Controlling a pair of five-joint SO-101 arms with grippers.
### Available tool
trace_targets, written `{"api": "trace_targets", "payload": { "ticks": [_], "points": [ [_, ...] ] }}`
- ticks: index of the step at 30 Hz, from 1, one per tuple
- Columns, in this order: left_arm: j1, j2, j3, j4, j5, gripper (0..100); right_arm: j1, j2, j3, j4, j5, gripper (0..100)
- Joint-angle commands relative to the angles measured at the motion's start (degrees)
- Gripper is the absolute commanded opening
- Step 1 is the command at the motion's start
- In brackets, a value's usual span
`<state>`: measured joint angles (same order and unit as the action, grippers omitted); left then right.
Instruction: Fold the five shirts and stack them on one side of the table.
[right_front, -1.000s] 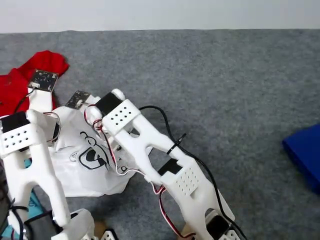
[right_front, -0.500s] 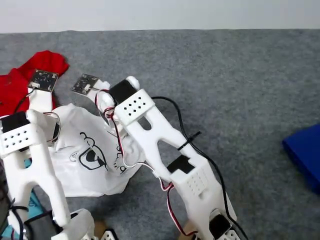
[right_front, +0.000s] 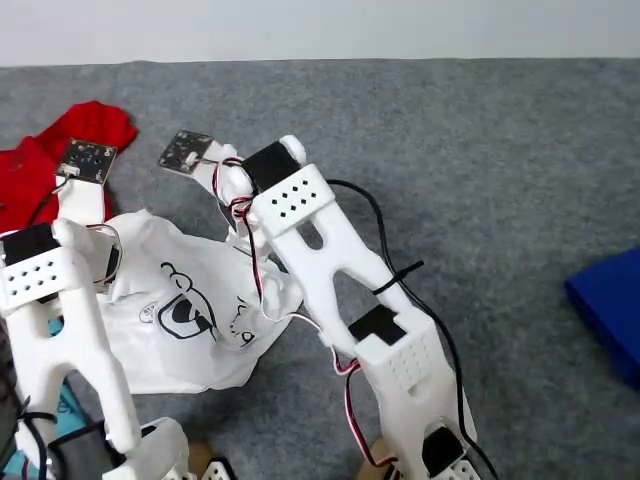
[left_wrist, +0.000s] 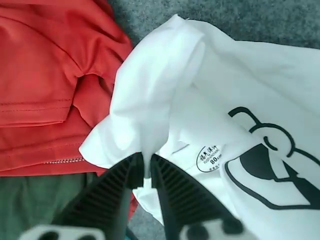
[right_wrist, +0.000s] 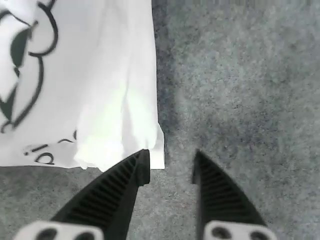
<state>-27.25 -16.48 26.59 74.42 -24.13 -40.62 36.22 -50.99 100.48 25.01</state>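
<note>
Since a moment ago the right arm (right_front: 300, 210) has swung off the white shirt (right_front: 180, 310), out over the table (right_front: 470, 150). The left pincer (left_wrist: 146, 165) nips only a thin white fold; I think a tug could slip it free. Red shirt (left_wrist: 45, 75) and green cloth (left_wrist: 30, 200) crowd close beside it. The right pincer (right_wrist: 171, 160) is partly open, empty, the shirt's edge beside one finger.

Right end effector (right_wrist: 171, 161) withdrew from white shirt (right_wrist: 95, 75).
</note>
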Motion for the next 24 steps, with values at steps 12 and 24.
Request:
{"api": "trace_targets", "payload": {
  "ticks": [12, 24],
  "points": [
    [-0.09, -0.62, -0.22, -0.97, -0.35, 0, -6.46, -6.02, 6.42, 2.07, -11.43, 18.6],
    [-0.09, -0.62, -0.13, -0.79, -0.26, 0, -5.49, 1.45, 6.42, 1.98, -11.69, 18.6]
  ]
}}
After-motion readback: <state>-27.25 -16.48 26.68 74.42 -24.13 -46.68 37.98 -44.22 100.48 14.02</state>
